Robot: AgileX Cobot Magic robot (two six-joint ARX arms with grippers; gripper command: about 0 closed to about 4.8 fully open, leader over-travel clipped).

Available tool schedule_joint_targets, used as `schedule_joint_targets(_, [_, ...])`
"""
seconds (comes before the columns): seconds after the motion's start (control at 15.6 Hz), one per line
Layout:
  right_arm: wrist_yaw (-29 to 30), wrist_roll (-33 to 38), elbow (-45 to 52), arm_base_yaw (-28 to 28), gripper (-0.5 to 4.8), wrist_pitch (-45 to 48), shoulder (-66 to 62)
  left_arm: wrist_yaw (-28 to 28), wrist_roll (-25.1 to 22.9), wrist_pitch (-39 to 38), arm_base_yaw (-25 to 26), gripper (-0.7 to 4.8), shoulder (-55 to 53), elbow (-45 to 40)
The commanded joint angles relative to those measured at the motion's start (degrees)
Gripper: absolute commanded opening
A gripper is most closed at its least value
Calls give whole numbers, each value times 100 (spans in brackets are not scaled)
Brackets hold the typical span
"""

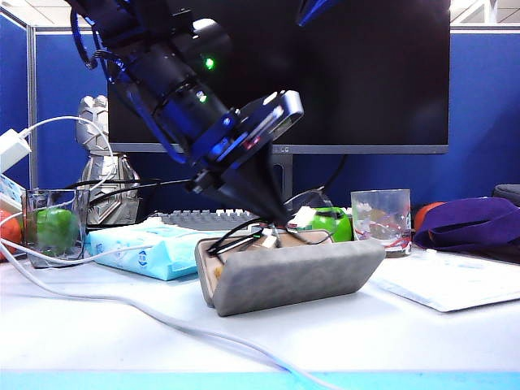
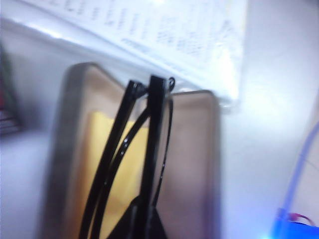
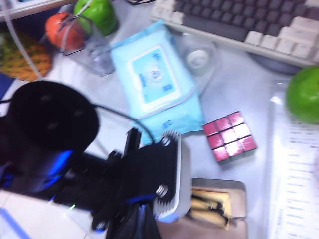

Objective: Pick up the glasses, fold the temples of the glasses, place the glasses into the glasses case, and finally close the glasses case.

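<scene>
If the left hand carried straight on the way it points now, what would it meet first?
Probably the inside of the open glasses case. The left hand, shut on the glasses, points down into it; a yellow cloth lining the bottom likely comes first, though depth is unclear.

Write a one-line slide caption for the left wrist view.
Left pincer shut on the folded glasses, lowering them into the open glasses case over its yellow cloth.

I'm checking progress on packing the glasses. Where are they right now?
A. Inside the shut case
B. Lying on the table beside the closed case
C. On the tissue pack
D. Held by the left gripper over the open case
D: the left gripper is shut on the glasses, right above the open glasses case.
</scene>
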State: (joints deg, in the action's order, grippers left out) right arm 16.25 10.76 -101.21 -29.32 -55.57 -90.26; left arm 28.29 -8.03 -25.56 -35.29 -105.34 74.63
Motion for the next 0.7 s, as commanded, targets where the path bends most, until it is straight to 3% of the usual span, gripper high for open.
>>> schedule_joint_targets(0.06, [46,-33,-33,-13,-5,37,33,-219,-59,-22,-9,-6,4,37])
schedule_joint_targets(0.26, [46,-33,-33,-13,-5,37,33,-293,-455,-310,-22,-6,4,181])
schedule_joint_targets(0.58, [61,-33,-33,-13,-5,24,35,-411,-560,-579,-22,-6,-157,549])
schedule_joint_targets(0.7, [63,-33,-33,-13,-5,-9,35,-413,-828,-798,-42,-6,-299,719])
